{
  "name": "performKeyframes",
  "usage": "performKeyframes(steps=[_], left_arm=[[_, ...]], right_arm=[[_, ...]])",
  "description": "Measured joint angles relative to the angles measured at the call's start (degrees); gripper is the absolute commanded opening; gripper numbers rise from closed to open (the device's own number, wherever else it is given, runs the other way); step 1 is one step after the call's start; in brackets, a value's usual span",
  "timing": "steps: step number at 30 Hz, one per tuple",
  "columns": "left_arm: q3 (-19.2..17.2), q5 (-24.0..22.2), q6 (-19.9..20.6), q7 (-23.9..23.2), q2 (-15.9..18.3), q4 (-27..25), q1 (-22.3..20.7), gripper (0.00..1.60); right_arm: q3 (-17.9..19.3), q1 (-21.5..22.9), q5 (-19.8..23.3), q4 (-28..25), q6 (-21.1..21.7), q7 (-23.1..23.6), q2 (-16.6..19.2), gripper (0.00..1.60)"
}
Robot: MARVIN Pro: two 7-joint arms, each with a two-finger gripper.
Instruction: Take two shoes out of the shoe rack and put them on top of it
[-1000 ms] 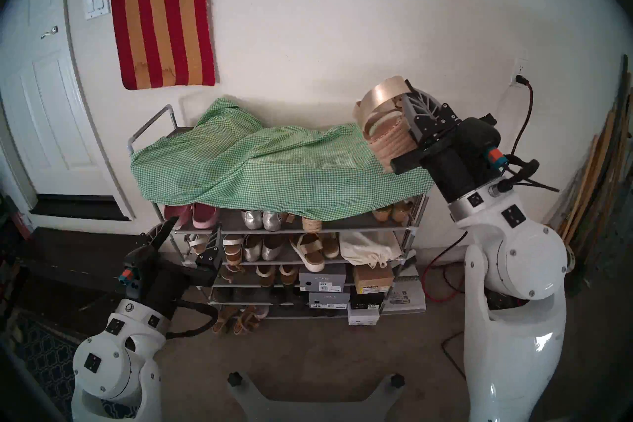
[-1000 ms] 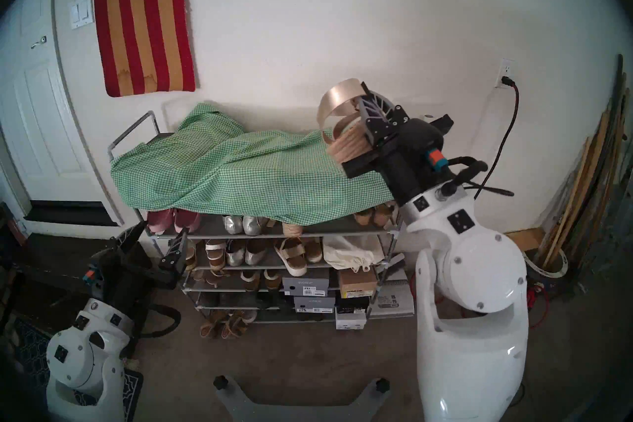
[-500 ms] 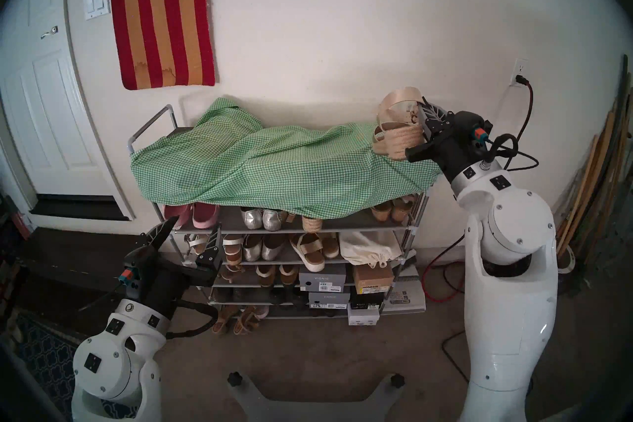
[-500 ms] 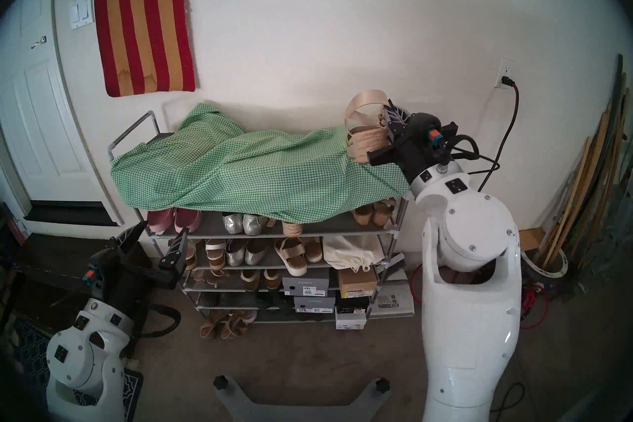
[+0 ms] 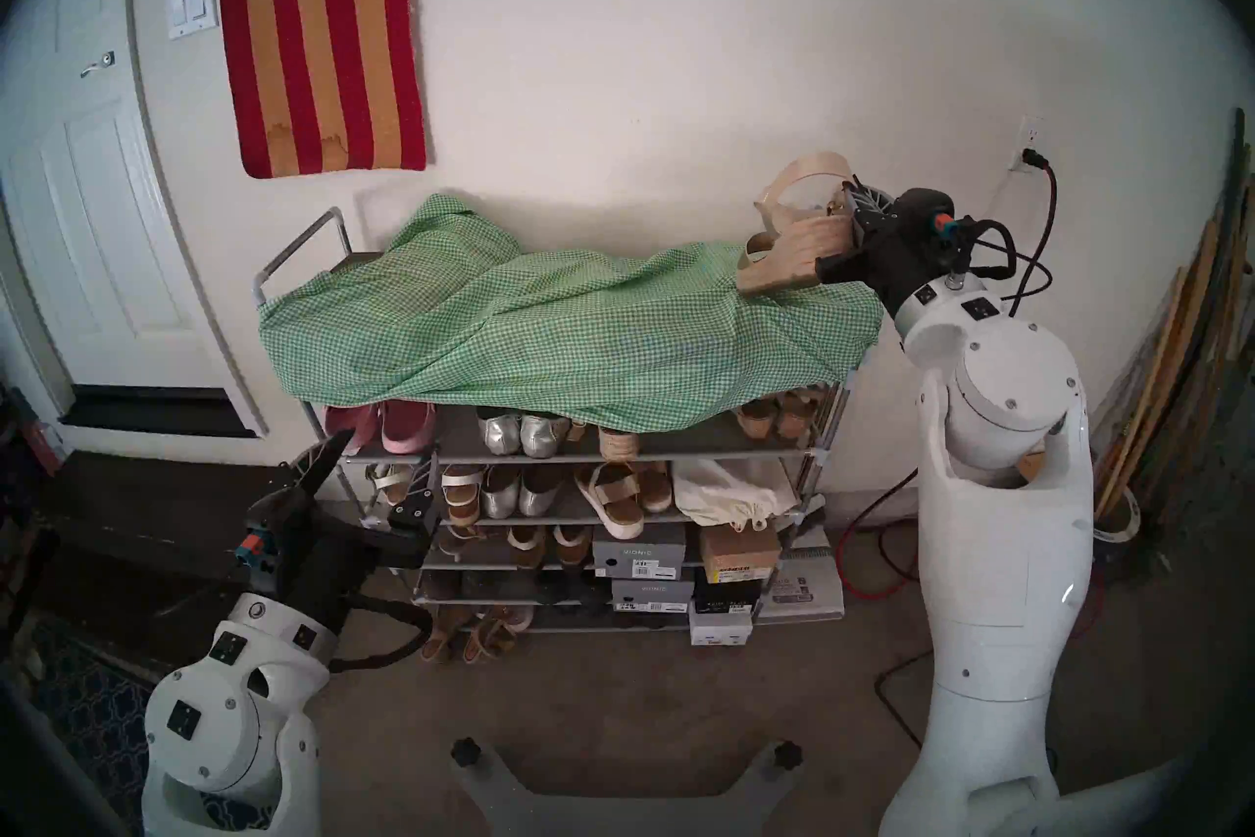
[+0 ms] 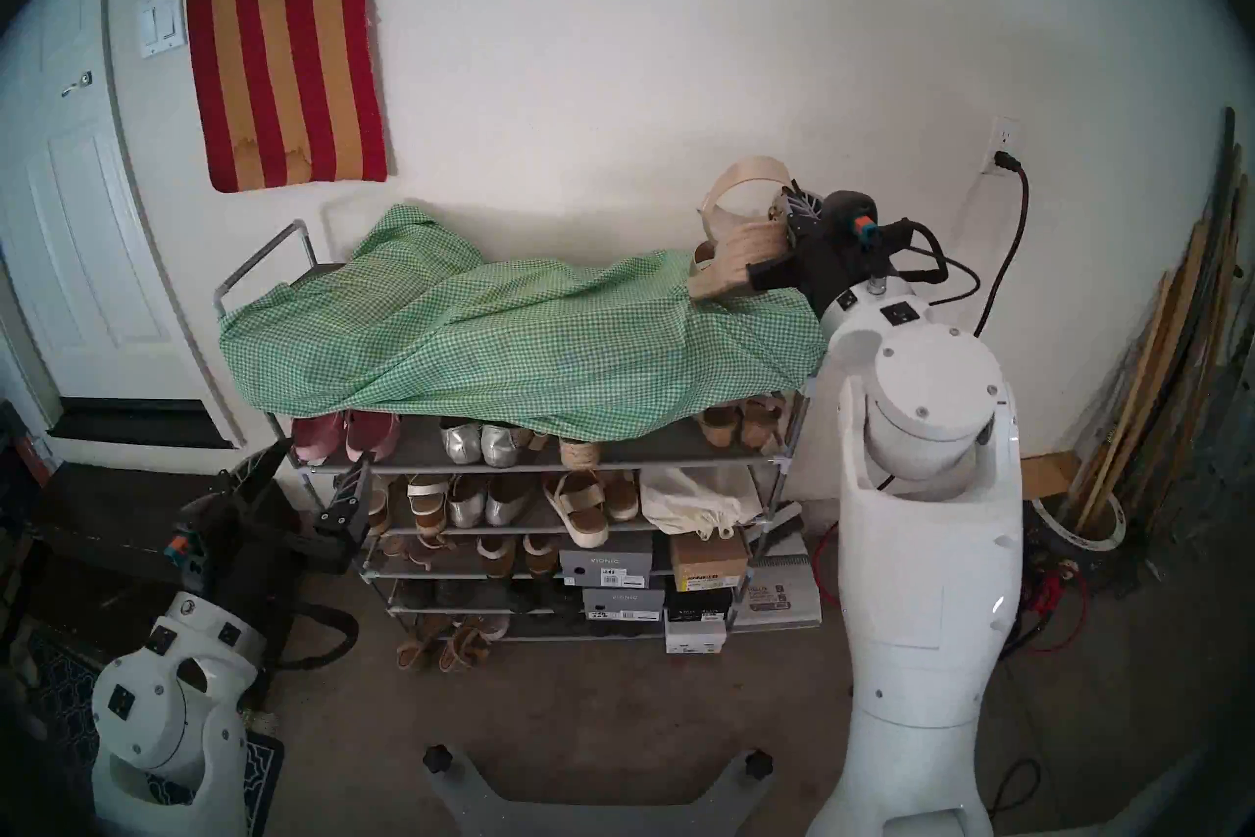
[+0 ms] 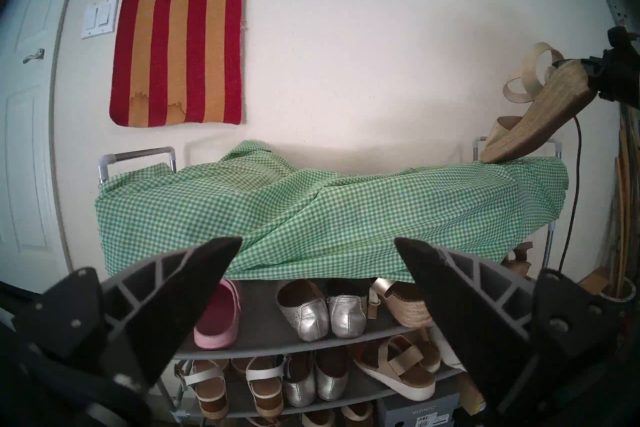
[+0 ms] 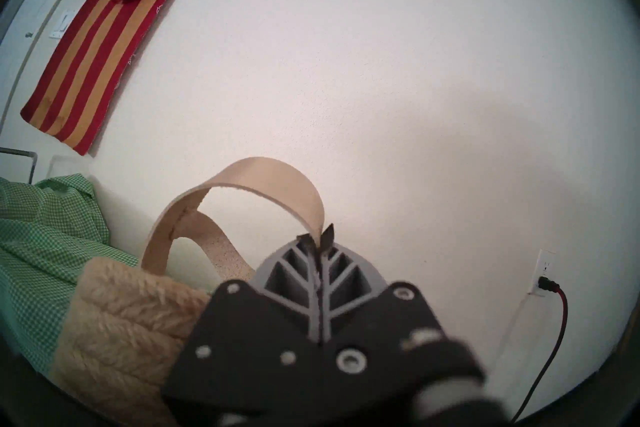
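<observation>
The shoe rack (image 5: 299, 246) stands against the wall, its top draped with a green checked cloth (image 5: 543, 326). My right gripper (image 5: 852, 200) is shut on the cream ankle strap of one jute-soled platform sandal (image 5: 794, 255) at the top's right end. The sandal is tilted, heel up, with its toe resting on the cloth, as the left wrist view (image 7: 540, 104) also shows. Its mate (image 5: 618, 443) stands on the shelf under the cloth, partly hidden. My left gripper (image 5: 387, 452) is open and empty by the rack's left front.
The lower shelves hold pink slippers (image 5: 407, 428), silver flats (image 5: 523, 435), white-soled sandals (image 5: 611, 499), cork wedges (image 5: 774, 418), a cloth bag and shoe boxes (image 5: 638, 550). A red cord (image 5: 1049, 204) runs from the wall outlet. Boards (image 5: 1168, 340) lean at the right.
My right arm has carried the sandal right and back toward the wall and lowered it, so its toe now rests on the cloth. The left arm has not moved.
</observation>
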Motion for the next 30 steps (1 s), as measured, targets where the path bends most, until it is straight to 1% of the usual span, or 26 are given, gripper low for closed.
performKeyframes(steps=[6,14,20,24,30], left_arm=[[0.0,0.01,0.0,-0.01,-0.02,0.0,0.0,1.6],[0.0,0.01,0.0,-0.01,-0.03,0.0,0.0,1.6],[0.0,0.02,0.0,-0.02,-0.04,0.0,-0.01,1.6],[0.0,0.02,0.0,-0.02,-0.05,0.0,-0.02,1.6],[0.0,0.03,0.0,-0.03,-0.06,0.0,-0.03,1.6]], right_arm=[[-2.8,4.04,0.58,0.38,2.66,0.0,0.22,0.0],[-4.19,7.85,0.76,2.12,4.13,-0.54,-0.15,0.0],[-4.11,11.18,0.89,5.87,4.35,-1.41,-0.32,0.0],[-3.91,13.62,0.68,9.82,3.66,-2.28,-0.24,0.0],[-2.68,16.54,-0.34,15.78,2.16,-4.0,0.1,0.0]])
